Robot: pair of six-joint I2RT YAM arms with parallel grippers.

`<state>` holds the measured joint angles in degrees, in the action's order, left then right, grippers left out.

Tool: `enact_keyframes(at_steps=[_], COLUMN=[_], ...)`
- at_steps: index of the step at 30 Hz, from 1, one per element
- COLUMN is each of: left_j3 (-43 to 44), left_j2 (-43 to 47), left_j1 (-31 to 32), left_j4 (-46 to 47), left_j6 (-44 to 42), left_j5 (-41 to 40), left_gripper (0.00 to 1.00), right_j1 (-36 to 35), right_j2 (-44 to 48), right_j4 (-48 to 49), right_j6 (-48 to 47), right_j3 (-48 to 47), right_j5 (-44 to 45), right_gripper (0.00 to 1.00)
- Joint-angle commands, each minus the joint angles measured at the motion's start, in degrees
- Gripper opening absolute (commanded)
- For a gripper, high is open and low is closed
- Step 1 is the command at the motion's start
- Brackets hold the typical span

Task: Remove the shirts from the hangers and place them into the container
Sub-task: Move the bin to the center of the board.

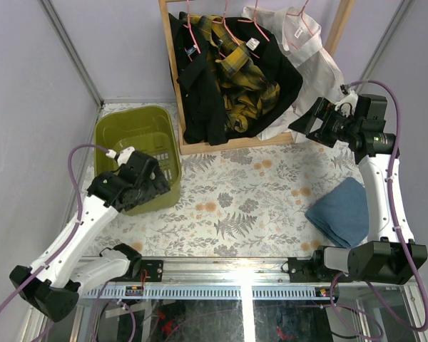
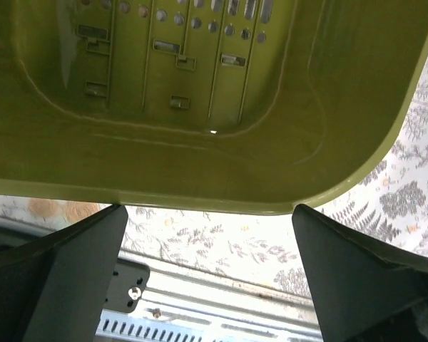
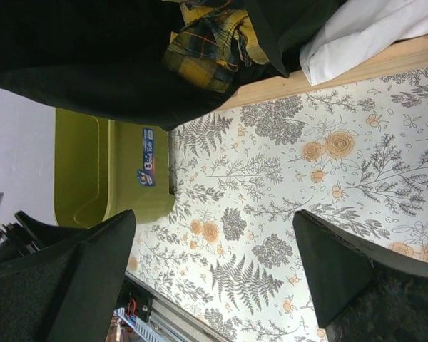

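Just before spread left gripper [image 2: 208, 212]: container [image 2: 200, 160] rim.

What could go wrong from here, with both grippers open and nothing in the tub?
1. The shirts hang bunched and overlapping on the rack. The right gripper may pull two at once or drag a pink hanger along.
2. The left gripper sits close to the near rim of the container, so a careless move could shove or tip it.
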<state>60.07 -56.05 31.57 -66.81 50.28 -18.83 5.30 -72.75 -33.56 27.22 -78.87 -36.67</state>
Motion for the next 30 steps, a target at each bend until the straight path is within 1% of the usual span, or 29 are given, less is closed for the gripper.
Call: enact_keyframes(at_steps=[1,3,6,7,9,11,13,14,15,16,19,23,27,30], left_j3=[2.6,4.1,4.2,3.2,1.6,2.1,3.5,3.6,3.3,3.2,4.3,6.2,7.5,4.1], left_j2=[-1.6,-3.6,-3.3,-2.5,-2.0,-2.6,-2.1,-0.8,1.1,3.1,9.6,12.8,12.4,11.5], left_j1=[-5.5,-7.2,-8.8,-10.2,-14.6,-17.9,-18.5,-18.4,-18.5,-18.5,-18.5,-18.5,-18.5,-18.5], left_j4=[8.7,7.9,6.7,8.0,11.3,12.0,11.6,12.3,14.0,14.8,15.8,16.0,17.5,25.4], left_j6=[-12.0,-12.3,-10.4,-11.1,-13.2,-13.7,-13.7,-13.9,-14.5,-15.1,-16.2,-16.9,-17.3,-15.2], left_j5=[2.1,1.2,-3.5,-2.8,1.2,2.1,3.0,5.0,7.3,9.1,10.4,14.0,23.0,34.9], left_gripper=[1.0,1.0,1.0,1.0,1.0,1.0,1.0,1.0,1.0,1.0,1.0,1.0,1.0,1.0], right_j1=[0.3,0.3,0.3,0.3,0.3,0.5,0.7,0.8,0.8,0.8,0.8,0.7,0.8,0.7], right_j2=[-0.3,-0.1,0.9,1.4,2.4,3.6,6.1,7.5,8.7,9.8,11.3,11.3,11.3,11.4], right_j4=[-3.4,-4.2,-4.6,-4.4,-2.5,0.4,4.1,5.8,7.9,10.3,16.3,19.7,23.0,24.1], right_j6=[-3.2,-4.5,-5.6,-6.0,-6.2,-3.8,2.4,3.2,3.3,3.4,3.7,3.9,4.6,6.4], right_j3=[-2.8,-3.4,-3.6,-3.6,-2.7,-2.2,0.5,2.5,4.3,5.6,8.1,8.3,8.3,8.2], right_j5=[0.2,1.2,3.7,4.0,3.7,3.1,7.5,9.5,9.6,8.4,1.8,-5.1,-10.5,-12.0], right_gripper=[1.0,1.0,1.0,1.0,1.0,1.0,1.0,1.0,1.0,1.0,1.0,1.0,1.0,1.0])
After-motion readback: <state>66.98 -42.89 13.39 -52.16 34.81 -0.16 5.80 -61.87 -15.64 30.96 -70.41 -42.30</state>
